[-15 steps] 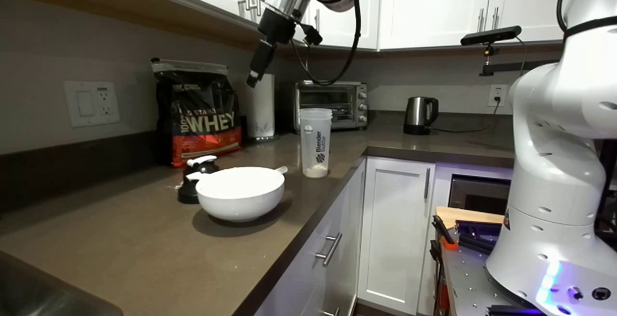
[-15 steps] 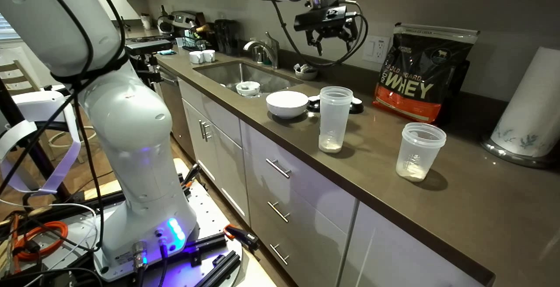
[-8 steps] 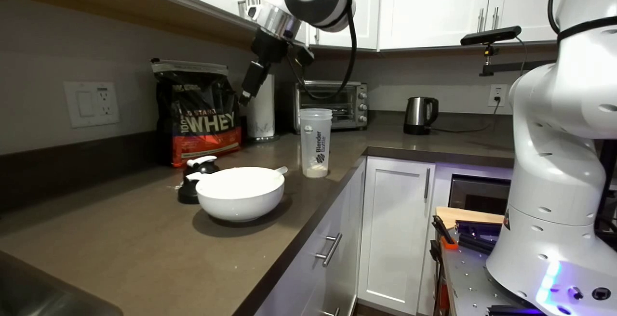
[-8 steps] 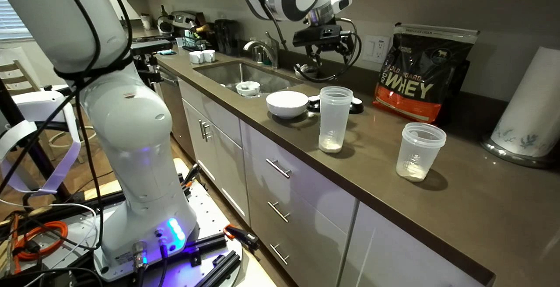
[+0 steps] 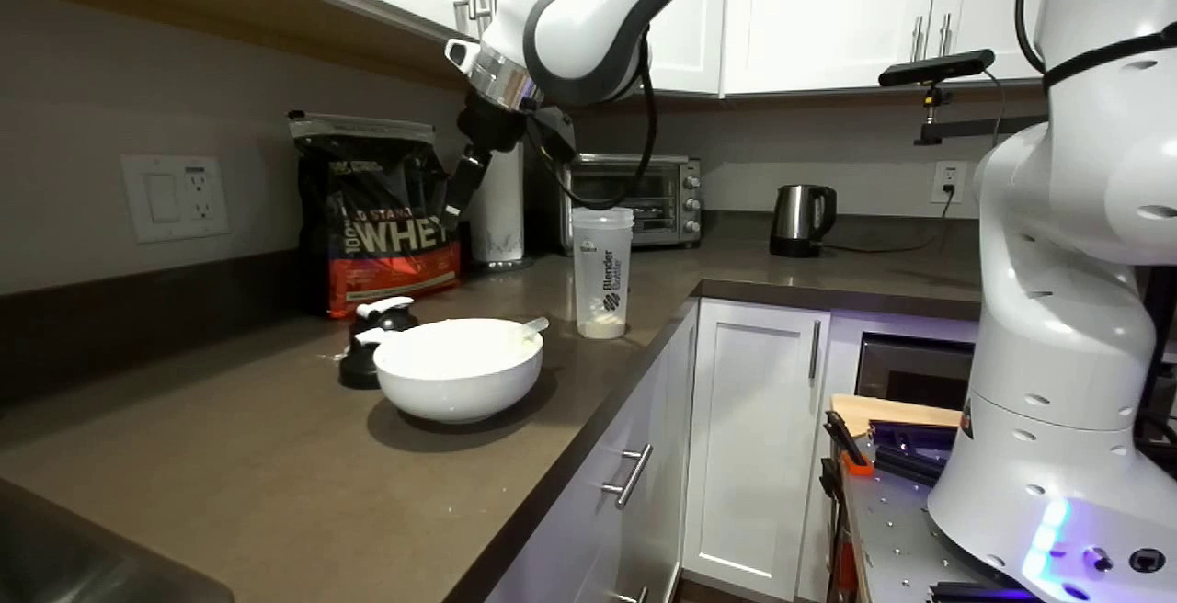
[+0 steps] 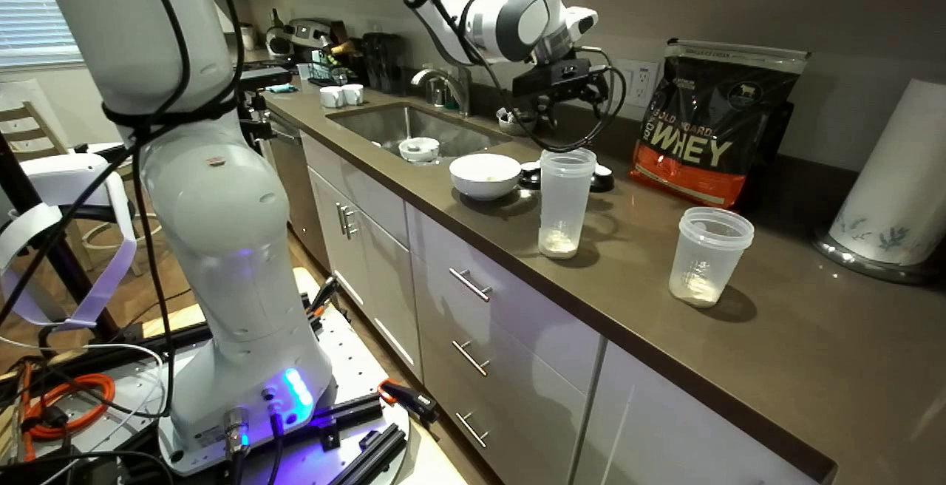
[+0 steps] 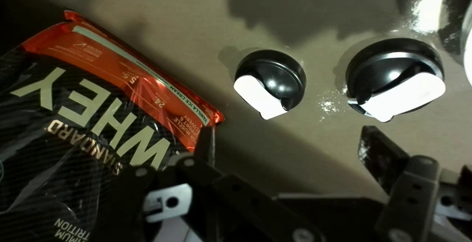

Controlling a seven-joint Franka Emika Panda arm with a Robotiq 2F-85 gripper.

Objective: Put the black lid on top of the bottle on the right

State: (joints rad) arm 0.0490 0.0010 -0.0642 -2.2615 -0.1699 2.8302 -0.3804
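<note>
Lower than a second ago, the gripper (image 7: 287, 137) is hanging above the counter (image 5: 276, 465), jaws wide around only air. Two domed, glossy black lids (image 7: 274, 72) are resting between a crinkled bag (image 5: 377, 258) and a white bowl (image 5: 460, 396); the tall translucent bottle (image 5: 598, 267) is standing upright nearby.

In an exterior view the brown tabletop (image 6: 813, 352) bore a white bowl (image 6: 484, 180) at centre, a tall translucent bottle (image 6: 565, 204) near it, a shorter cup (image 6: 708, 259) farther right, a whey bag (image 6: 713, 126) upper right and a paper-towel holder (image 6: 861, 262) far right. In an exterior view a toaster oven (image 5: 664, 203) stood mid-frame, a kettle (image 5: 796, 219) right of it. In the wrist view two black lids (image 7: 274, 72) sat apart, right of centre.
</note>
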